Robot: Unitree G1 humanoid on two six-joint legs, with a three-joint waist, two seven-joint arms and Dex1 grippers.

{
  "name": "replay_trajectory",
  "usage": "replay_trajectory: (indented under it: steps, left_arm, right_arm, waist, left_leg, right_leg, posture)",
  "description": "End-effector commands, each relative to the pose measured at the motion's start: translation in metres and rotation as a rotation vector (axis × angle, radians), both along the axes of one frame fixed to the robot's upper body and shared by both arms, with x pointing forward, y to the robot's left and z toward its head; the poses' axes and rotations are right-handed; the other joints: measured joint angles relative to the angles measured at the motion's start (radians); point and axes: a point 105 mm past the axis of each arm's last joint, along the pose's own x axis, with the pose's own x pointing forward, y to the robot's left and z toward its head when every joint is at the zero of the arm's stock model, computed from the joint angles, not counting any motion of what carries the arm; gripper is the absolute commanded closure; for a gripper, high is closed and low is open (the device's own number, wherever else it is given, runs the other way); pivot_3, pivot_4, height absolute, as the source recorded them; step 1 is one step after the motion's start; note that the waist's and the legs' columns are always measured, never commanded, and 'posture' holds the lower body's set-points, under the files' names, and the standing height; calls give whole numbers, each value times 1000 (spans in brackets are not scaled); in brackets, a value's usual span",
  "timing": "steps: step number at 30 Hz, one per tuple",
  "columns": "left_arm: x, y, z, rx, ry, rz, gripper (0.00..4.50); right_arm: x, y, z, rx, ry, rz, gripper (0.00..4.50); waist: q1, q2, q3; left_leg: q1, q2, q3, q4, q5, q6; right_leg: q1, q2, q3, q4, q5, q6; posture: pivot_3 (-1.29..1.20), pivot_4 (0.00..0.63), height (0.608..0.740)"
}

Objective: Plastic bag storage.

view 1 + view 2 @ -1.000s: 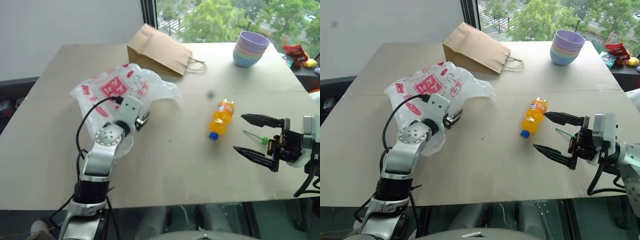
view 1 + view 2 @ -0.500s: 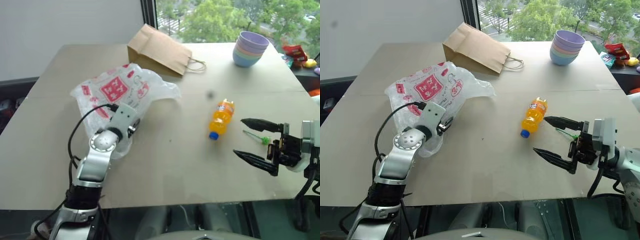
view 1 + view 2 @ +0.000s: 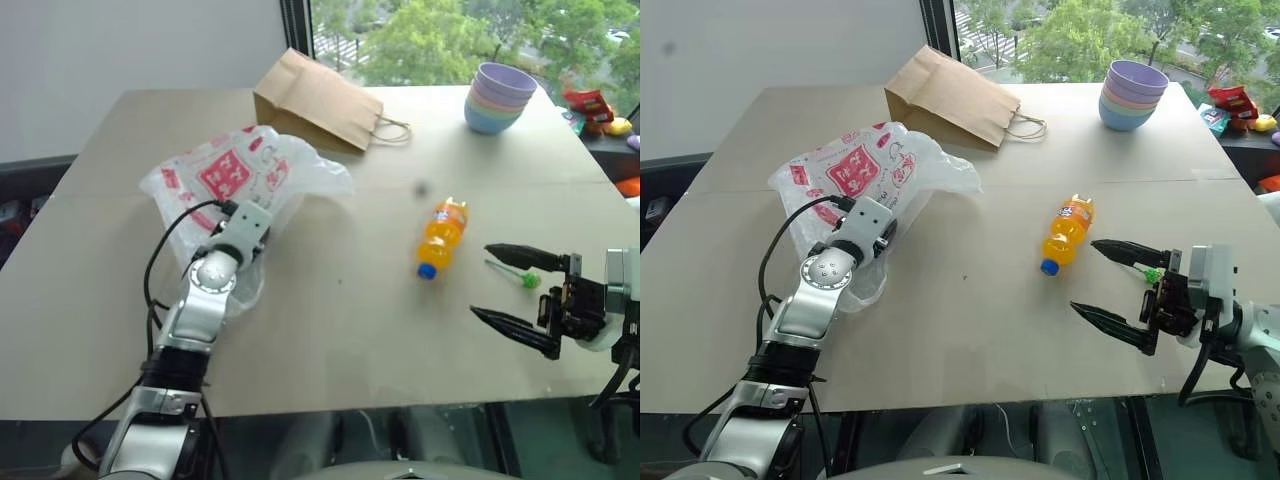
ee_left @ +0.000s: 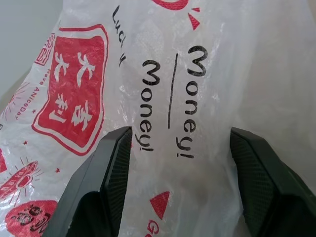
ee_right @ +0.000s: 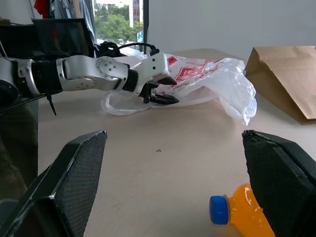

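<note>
Left eye view sets the right gripper [image 3: 512, 300] nearest, at the table's [image 3: 330, 340] near right edge, its forearm coming in from the right and its two black fingers spread wide and pointing across the table toward the left, holding nothing. Just beyond its upper finger lies a small green stick-like item [image 3: 516, 275], and a little farther left an orange soda bottle [image 3: 441, 236] lies on its side, blue cap toward the near edge. On the left side the left arm rises from the near edge and stretches forward, wrist nearly level, so that the left gripper [image 4: 180, 163] reaches into the plastic bag [image 3: 240, 175]. In the left wrist view its fingers stand parted with the crinkly white film and its red squares and black lettering lying between them; whether the pads yet press the film I cannot tell. The bag lies crumpled on the left half of the table. Farther back, a brown paper bag [image 3: 315, 98] lies flat, and stacked pastel bowls [image 3: 500, 97] stand at the far right.
</note>
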Motion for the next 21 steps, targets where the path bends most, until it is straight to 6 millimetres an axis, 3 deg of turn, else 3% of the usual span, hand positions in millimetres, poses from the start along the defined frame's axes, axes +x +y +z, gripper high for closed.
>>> replay_trajectory:
  steps: [1,3,4,9,17,21]
  left_arm:
    - [-1,-5,4,-32,-35,-44,3304]
    - [-4,-5,9,-57,-55,-54,4170]
    - [-4,-5,17,-107,-74,-54,4398]
    - [-18,-11,72,-262,-166,-134,4398]
    - [-36,-18,111,-338,-112,-216,4398]
    - [-40,-33,120,-509,-37,-301,4398]
  right_arm:
    - [-5,1,10,1,-59,-6,0]
    - [-6,0,9,4,-59,-11,0]
    - [-6,1,10,7,-59,-15,0]
    - [-8,1,10,19,-51,-31,0]
    - [-9,-5,11,52,-47,-107,0]
    - [7,-14,-7,-98,-49,-356,0]
  waist:
    - [0,0,0]
    - [0,0,0]
    - [0,0,0]
    - [0,-1,1]
    - [-1,-1,1]
    - [1,-1,1]
  left_leg:
    - [0,0,0,0,0,0]
    - [0,0,0,0,0,0]
    - [0,0,0,0,0,0]
    - [-3,0,-2,2,0,0]
    - [-3,0,-2,3,0,0]
    - [-3,0,-3,4,0,0]
  right_leg:
    - [0,0,0,0,0,0]
    - [0,0,0,0,0,0]
    - [0,0,0,0,0,0]
    - [-1,0,-2,0,0,0]
    - [-1,0,-3,1,0,0]
    - [-1,0,-3,1,0,0]
  posture:
    - [0,150,740]
    - [0,150,740]
    - [0,150,740]
    - [0,150,740]
    - [0,150,740]
    - [0,150,740]
